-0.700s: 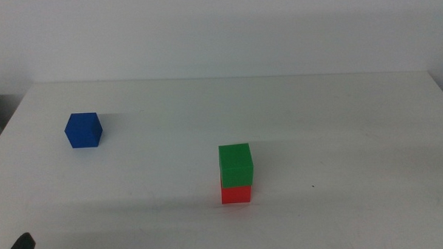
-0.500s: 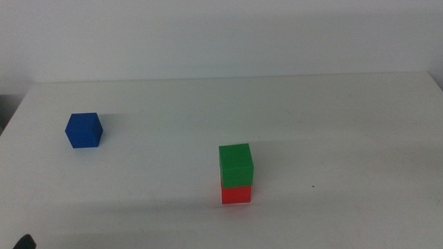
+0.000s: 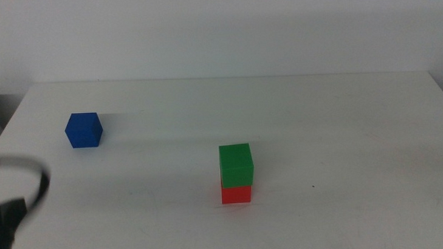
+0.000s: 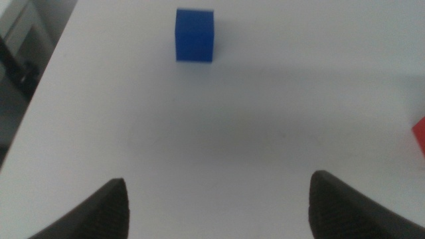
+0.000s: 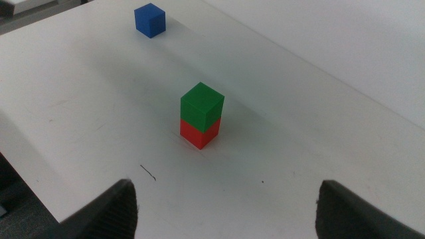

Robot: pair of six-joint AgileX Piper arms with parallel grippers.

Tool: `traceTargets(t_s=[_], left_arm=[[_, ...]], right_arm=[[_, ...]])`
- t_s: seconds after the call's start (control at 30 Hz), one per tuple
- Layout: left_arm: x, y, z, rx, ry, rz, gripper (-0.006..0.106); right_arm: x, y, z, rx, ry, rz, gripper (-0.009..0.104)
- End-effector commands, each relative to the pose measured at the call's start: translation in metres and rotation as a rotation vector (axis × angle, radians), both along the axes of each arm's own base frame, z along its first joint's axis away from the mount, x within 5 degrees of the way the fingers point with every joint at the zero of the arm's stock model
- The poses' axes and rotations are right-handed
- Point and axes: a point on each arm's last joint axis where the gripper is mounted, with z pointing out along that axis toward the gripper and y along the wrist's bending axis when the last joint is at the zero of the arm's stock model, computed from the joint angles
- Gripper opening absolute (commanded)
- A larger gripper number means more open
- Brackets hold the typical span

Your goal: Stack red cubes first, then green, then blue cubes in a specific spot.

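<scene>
Counter, middle view: white counter [image 3: 339, 120] against a pale wall.
Blue cube, middle view: the blue cube [image 3: 83, 130] is seen alone toward the far left of the counter, well apart from the stack.
Stack, middle view: the green cube [image 3: 236, 165] is set squarely on the red cube [image 3: 236, 193], near the middle front.
Left arm, middle view: a dark blurred part of it shows at the lower left edge.
Left gripper, left wrist view: the left gripper [image 4: 216, 202] is held above bare counter, jaws spread wide, nothing between them; the blue cube lies ahead.
Right gripper, right wrist view: the right gripper [image 5: 226, 206] is held back from the stack, jaws spread wide and empty; the green-on-red stack is seen ahead, the blue cube farther off.
</scene>
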Motion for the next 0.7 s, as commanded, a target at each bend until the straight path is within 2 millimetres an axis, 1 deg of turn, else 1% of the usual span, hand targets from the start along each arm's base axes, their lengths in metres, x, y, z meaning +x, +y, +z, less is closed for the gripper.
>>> traceTargets(t_s=[0.0, 0.1, 0.2, 0.27, 0.5, 0.57, 0.67], left_arm=[[0.021, -0.001, 0.029, 0.005, 0.057, 0.003, 0.091], [0.039, -0.002, 0.043, 0.013, 0.192, 0.005, 0.091], [0.053, -0.003, 0.047, 0.020, 0.315, 0.008, 0.091], [0.061, -0.003, 0.048, 0.020, 0.367, 0.008, 0.091], [0.094, -0.008, 0.046, -0.011, 0.398, 0.003, 0.091], [0.106, -0.008, 0.048, -0.005, 0.384, 0.000, 0.091], [0.131, -0.008, 0.058, 0.012, 0.380, 0.006, 0.091]], right_arm=[[0.004, 0.001, 0.010, 0.032, -0.066, -0.006, 0.094], [0.004, 0.001, 0.010, 0.032, -0.065, -0.005, 0.094], [0.004, 0.001, 0.010, 0.031, -0.066, -0.006, 0.094], [0.004, 0.001, 0.010, 0.031, -0.066, -0.006, 0.094], [0.004, 0.001, 0.010, 0.031, -0.066, -0.006, 0.094], [0.004, 0.001, 0.010, 0.031, -0.066, -0.006, 0.094], [0.004, 0.001, 0.010, 0.031, -0.066, -0.006, 0.094]])
